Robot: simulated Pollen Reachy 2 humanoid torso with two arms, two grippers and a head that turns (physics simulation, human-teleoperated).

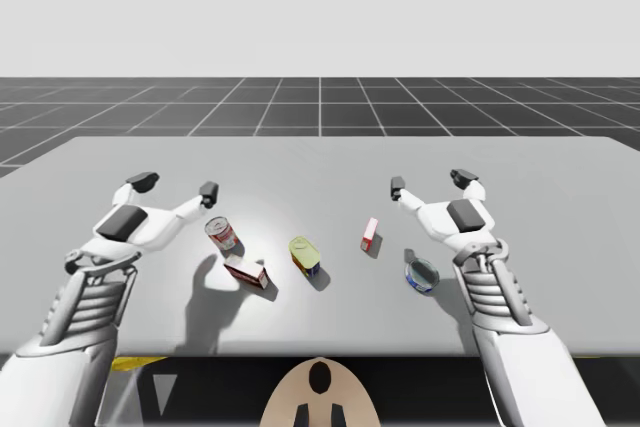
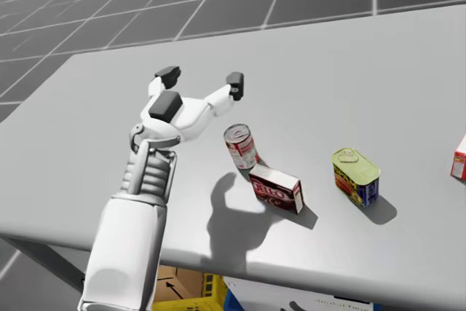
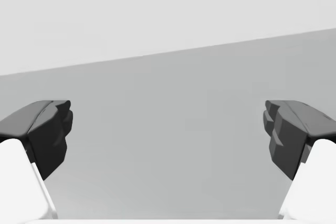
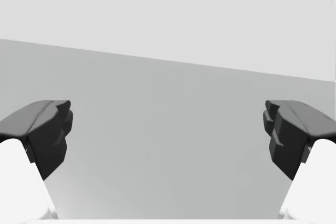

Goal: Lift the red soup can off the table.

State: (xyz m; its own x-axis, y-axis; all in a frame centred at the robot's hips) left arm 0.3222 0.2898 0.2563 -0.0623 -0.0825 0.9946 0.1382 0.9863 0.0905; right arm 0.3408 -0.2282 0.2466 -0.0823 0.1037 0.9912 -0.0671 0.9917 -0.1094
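Although hanging close to the red soup can [image 2: 241, 146], grips nothing with the left gripper [image 2: 202, 78]: jaws spread wide, empty, raised above the table [image 2: 378, 71]. Finds the can upright on the table, just beside the finger [image 2: 235, 84] nearest it and apart from it, a little closer to the torso than that tip. Shows a red and white box [image 2: 277, 189] standing on its long edge against the can's near side or just short of it; cannot tell whether touching. Further right, has a yellow-topped rectangular can [image 2: 356, 175] standing alone, then a small red box [image 1: 369, 234] upright, then a blue round can [image 1: 421, 273] lying tilted close by the right wrist. Holds the right gripper [image 1: 430, 183] with jaws likewise spread wide over bare table, nothing between them, well apart from the soup can. Looks from both wrist cameras past dark fingertips [image 3: 50, 135] at plain grey table
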